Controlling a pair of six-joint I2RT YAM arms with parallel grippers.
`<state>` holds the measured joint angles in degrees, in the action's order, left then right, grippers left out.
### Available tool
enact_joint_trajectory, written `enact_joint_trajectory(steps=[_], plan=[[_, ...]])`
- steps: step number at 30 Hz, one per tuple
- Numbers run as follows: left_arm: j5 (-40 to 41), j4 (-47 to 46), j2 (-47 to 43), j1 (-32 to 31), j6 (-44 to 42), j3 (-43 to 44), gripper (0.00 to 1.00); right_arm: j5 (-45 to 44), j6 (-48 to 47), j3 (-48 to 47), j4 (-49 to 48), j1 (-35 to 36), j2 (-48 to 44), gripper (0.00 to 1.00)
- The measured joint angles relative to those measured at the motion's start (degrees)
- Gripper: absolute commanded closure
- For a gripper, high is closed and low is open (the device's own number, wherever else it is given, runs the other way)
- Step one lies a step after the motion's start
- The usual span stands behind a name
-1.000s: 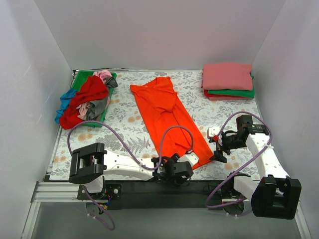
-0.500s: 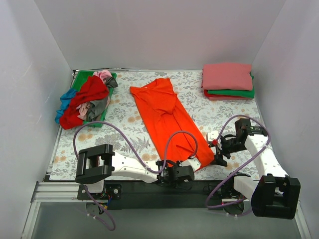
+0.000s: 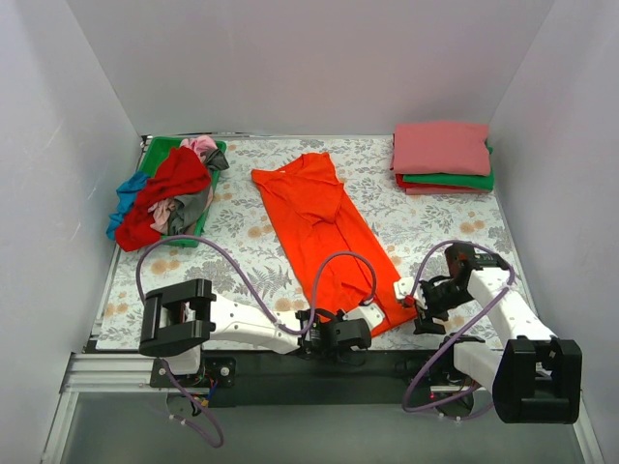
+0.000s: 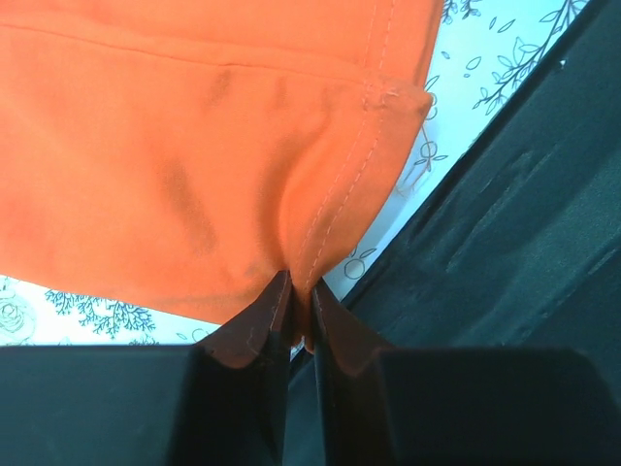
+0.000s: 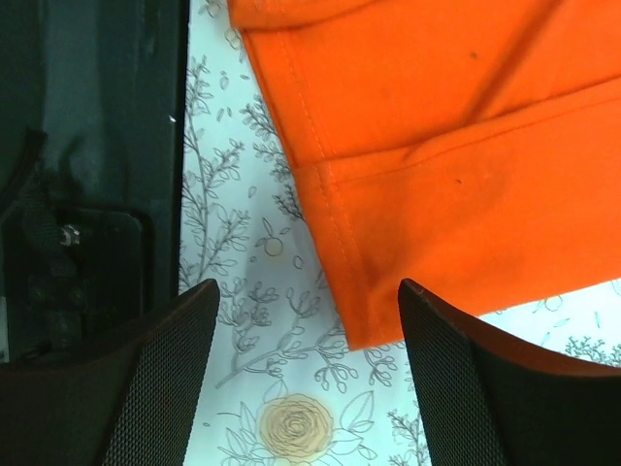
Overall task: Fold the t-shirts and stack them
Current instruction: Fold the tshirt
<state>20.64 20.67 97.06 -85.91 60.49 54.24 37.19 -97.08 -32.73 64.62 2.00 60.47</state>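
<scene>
Overhead view of a floral grey table cloth [image 3: 242, 224]. At the back left, a green tray [image 3: 153, 153] holds a crumpled heap of shirts: deep red shirt [image 3: 179, 174] on top, blue shirt [image 3: 124, 193] spilling over the left edge, grey shirt [image 3: 190, 209] and light pink shirt [image 3: 201, 145] among them. At the back right is a folded stack: coral pink shirt [image 3: 440, 147] uppermost, green shirt [image 3: 459, 180] and a red layer [image 3: 404, 181] beneath.

The orange-red t-shirt [image 3: 324, 227] lies folded lengthwise, slanting from back centre to the near edge.

The left wrist view alone shows the left gripper [image 4: 299, 291] pinched closed on the shirt's stitched hem, above the black table edge [image 4: 505, 194]. The right wrist view shows the right gripper [image 5: 309, 291] spread wide and holding nothing, the shirt's corner between its fingers [image 5: 160, 379]; whether they touch the cloth is unclear.
</scene>
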Motion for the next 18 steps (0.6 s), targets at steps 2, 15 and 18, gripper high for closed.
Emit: enact_joint_trajectory(steps=[2,15,18], plan=[[-0.1,-0.2,-0.5,0.2,0.2,-0.6,0.9,-0.8,0.0,0.1,-1.5,0.3,0.8,0.23],[-2.5,-2.8,-4.8,1.8,3.0,-5.5,0.91,-4.9,6.4,4.5,-15.2,10.5,3.5,0.57],[-4.7,-4.4,-7.9,3.1,3.9,-8.9,0.91,-5.0,7.8,5.6,-15.7,11.3,1.8,0.63]])
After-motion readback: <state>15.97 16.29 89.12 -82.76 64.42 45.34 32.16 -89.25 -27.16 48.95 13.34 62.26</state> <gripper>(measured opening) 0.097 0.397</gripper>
